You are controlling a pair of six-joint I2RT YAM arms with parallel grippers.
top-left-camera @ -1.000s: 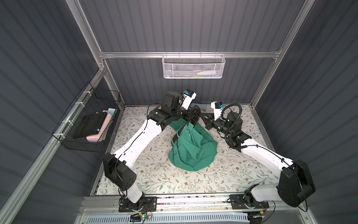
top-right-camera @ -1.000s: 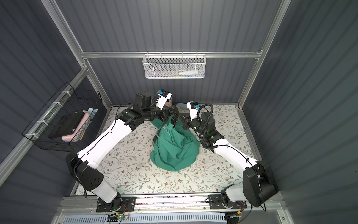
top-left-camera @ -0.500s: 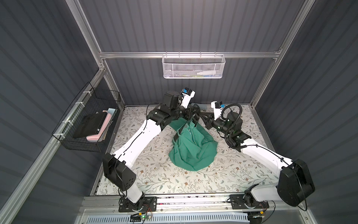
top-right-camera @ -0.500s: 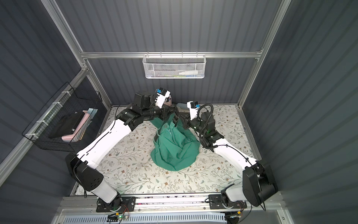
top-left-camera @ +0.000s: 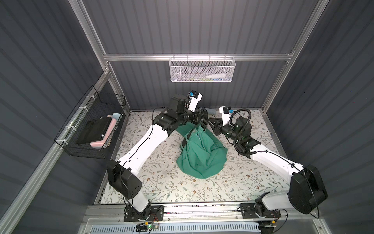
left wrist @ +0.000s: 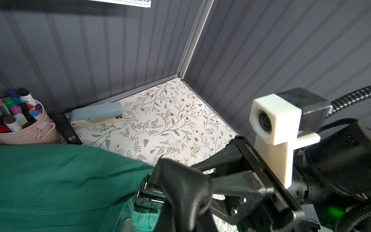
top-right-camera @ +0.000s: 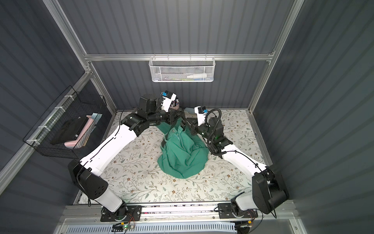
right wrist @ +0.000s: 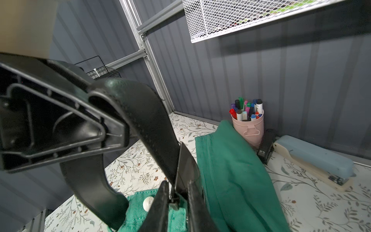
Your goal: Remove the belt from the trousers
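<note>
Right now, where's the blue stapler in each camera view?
Top view: blue stapler at the back wall, behind the green trousers.
Top view: blue stapler, same spot.
Left wrist: blue stapler near the pink pen cup.
Right wrist: blue stapler, past that cup.
Shared landmark: green trousers, in all four.

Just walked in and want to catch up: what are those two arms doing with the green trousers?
They are working the belt off the trousers. The left gripper is shut on the black strap near its metal buckle, with the waist drawn up toward it and the legs bunched on the table. The right gripper has the strap between its fingers right beside it; whether it grips is unclear. The belt still runs around the waistband.
</note>
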